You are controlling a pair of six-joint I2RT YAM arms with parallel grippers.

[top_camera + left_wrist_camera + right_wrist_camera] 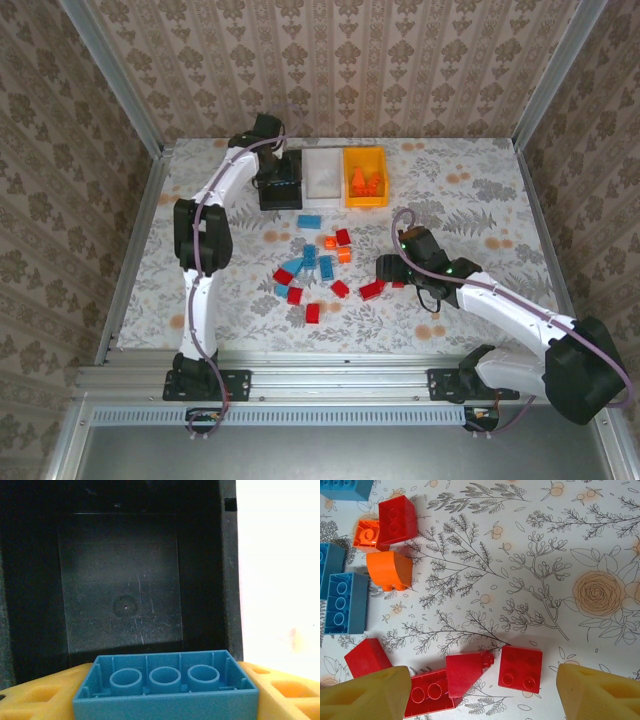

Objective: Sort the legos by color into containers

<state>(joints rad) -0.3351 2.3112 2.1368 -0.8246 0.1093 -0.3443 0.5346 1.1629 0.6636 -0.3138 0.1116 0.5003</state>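
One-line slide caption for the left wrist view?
The left gripper holds a light blue brick, underside to camera, above the black bin's bare floor.

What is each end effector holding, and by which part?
Left end effector: a blue brick, gripped by its short ends over the black bin. Right end effector: nothing.

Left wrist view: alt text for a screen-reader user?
The left claw holds a light blue brick, hollow underside toward the camera, over the black bin, whose floor looks bare. A white bin sits at the right edge.
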